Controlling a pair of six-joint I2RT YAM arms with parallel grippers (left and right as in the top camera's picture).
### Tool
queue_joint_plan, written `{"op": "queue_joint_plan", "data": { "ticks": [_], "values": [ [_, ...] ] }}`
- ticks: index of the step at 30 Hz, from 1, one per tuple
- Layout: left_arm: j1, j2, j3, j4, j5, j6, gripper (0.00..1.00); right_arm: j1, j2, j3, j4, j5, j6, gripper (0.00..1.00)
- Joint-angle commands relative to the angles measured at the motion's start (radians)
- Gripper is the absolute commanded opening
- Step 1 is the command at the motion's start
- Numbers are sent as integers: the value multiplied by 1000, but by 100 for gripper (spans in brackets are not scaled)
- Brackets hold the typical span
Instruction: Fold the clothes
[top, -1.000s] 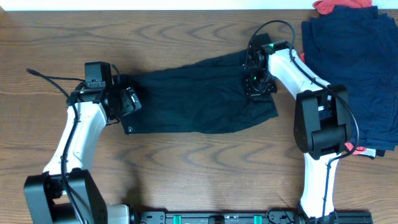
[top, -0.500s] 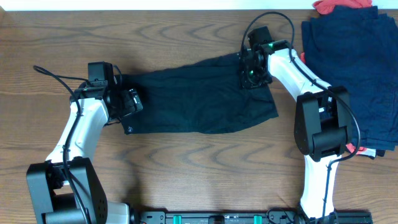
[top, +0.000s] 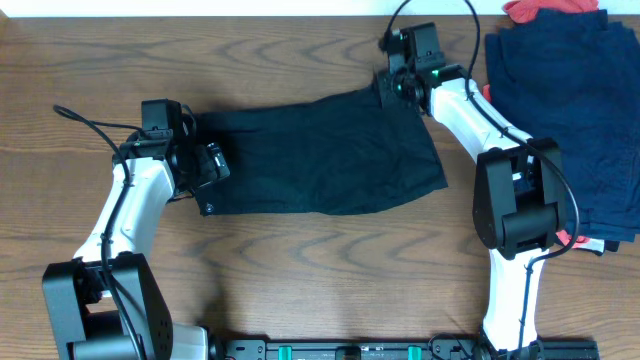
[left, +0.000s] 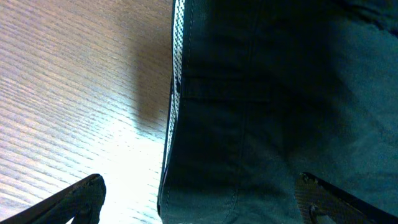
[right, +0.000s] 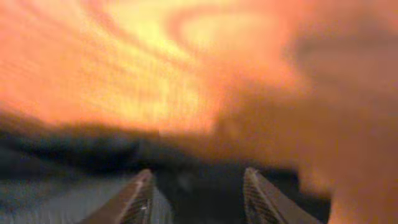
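- Main risk, I'd judge: the right gripper (right: 198, 183) is over the far leg corner at about 1 o'clock. Its fingers stand apart in a blurred view, and it may catch only one layer, skewing the fold.
- The left gripper (left: 200, 183), spread wide, straddles the waistband (left: 176, 93) and could miss it.
- The black shorts (top: 320, 160) lie mid-table (top: 300, 270), with the long axis running 9 to 3 o'clock, waist at 9.

A brown wood-grain counter (top: 300, 270). Black shorts (top: 320, 160) lie spread flat across its middle. A pile of navy garments (top: 570, 110) covers the far right, with a red-orange garment (top: 535, 9) at the pile's far edge.
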Motion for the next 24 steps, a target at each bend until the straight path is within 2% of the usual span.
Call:
{"op": "queue_joint_plan", "data": {
  "ticks": [1, 4, 8, 11, 14, 19, 24],
  "values": [
    [2, 7, 15, -2, -1, 16, 98, 0, 53, 2, 63, 32, 6, 51],
    [3, 7, 15, 1, -1, 16, 98, -7, 66, 2, 66, 21, 13, 52],
    [4, 7, 15, 5, -1, 17, 98, -17, 29, 15, 21, 18, 11, 65],
    [3, 7, 15, 5, -1, 17, 98, -27, -29, 31, -17, 19, 11, 79],
    [3, 7, 15, 5, -1, 17, 98, -36, -105, 46, -46, 19, 10, 99],
    [3, 7, 15, 0, -1, 16, 98, -49, -207, 55, -122, 19, 11, 99],
    [6, 7, 11, -40, -2, -11, 98, -43, -230, 54, -352, 11, 11, 99]
  ]
}}
